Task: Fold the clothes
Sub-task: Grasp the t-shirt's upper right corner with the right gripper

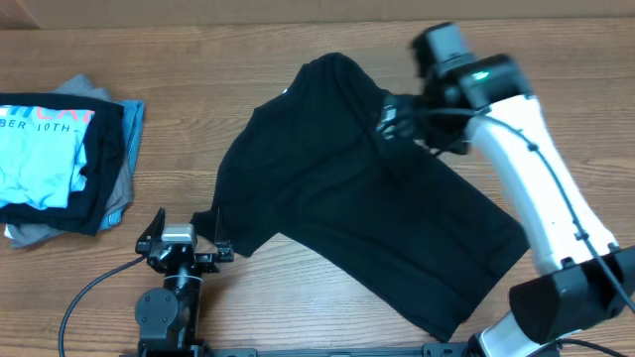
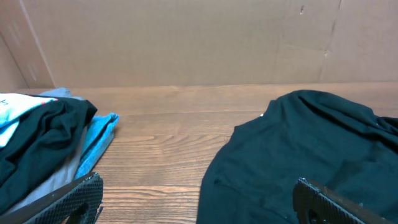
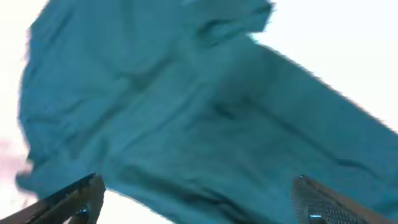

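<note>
The T-shirt (image 1: 367, 208) lies spread across the middle of the surface (image 1: 198, 59). A stack of garments (image 1: 60, 159) sits well apart to its left. The left gripper (image 1: 185, 241) is just beside its near-left sleeve; the right gripper (image 1: 397, 119) hangs over its far side.

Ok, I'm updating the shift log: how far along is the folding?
Done: a pile topped by a light blue T-shirt sits at far left, looking folded. In hand: the black T-shirt lies mostly spread out, barely folded; right fingers hover open above it, left fingers open beside its sleeve, neither gripping. Left: nearly the whole fold.
</note>
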Available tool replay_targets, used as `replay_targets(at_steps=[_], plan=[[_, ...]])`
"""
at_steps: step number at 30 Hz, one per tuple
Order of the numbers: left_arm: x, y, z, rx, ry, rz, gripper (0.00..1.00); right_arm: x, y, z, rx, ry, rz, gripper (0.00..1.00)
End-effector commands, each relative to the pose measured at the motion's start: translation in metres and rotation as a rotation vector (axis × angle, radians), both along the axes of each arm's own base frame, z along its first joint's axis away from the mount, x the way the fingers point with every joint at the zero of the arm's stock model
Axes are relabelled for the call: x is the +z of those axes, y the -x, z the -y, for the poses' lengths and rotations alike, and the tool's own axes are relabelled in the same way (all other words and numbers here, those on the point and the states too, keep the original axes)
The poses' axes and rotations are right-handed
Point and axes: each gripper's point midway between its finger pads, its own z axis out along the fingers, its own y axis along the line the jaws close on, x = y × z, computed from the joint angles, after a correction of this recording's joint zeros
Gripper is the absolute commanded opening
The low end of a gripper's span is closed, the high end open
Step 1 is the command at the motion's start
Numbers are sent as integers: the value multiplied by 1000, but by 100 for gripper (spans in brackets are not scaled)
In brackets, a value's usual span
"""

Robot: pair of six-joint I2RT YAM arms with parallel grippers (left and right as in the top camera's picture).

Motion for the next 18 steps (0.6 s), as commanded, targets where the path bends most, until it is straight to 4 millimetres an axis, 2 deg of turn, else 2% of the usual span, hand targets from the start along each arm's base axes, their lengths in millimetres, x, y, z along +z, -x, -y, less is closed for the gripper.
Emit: replay_targets(at_steps=[1,4,7,9,11,12,15,18], plan=[[1,0,0,-3,11,9,100,3,-8,43,-114,-2,0,100],[1,0,0,-3,11,9,100,2,-12,63,-168,-2,1,99],[1,0,0,-3,11,9,100,1,-20,72,-199,-7,19,94],[1,0,0,-3,11,9,100,0,-29,73,-230,-18,35,82],[1,0,0,-3,11,9,100,-4,-37,70,-257,-43,44,57],[1,0,0,-3,11,9,100,-5,-40,65,-250,-67,45,53],[1,0,0,-3,11,9,100,-11,-50,48,-220,-152,43,53],[1,0,0,-3,11,9,100,-24,-57,45,-262,-174,16,54]])
